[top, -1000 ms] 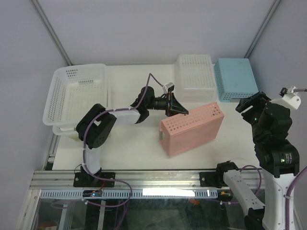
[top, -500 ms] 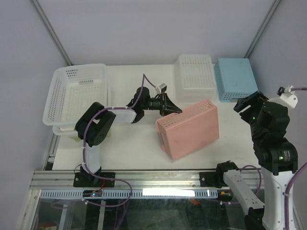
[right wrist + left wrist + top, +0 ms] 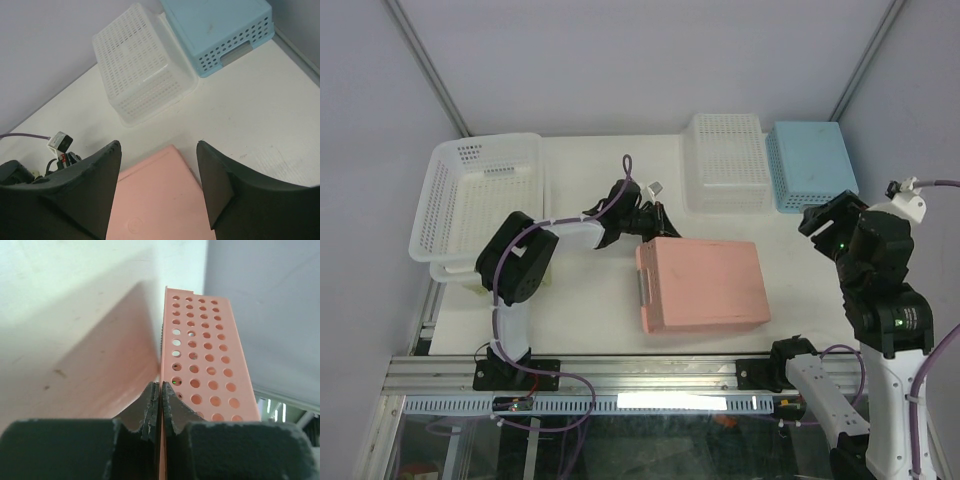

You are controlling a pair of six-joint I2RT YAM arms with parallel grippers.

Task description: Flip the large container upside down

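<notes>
Now | L gripper (image 3: pixel 160 386) clamped on pink basket (image 3: pixel 205 355) wall | R gripper (image 3: pixel 158 145) apart

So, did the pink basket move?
Yes. The pink basket tipped down flat, its top edge swinging away from the blue basket toward the table's near edge.

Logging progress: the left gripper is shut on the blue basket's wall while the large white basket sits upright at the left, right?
Not blue: the left wrist view shows the left gripper shut on the wall of the pink basket. The large white basket does sit upright at the left.
</notes>
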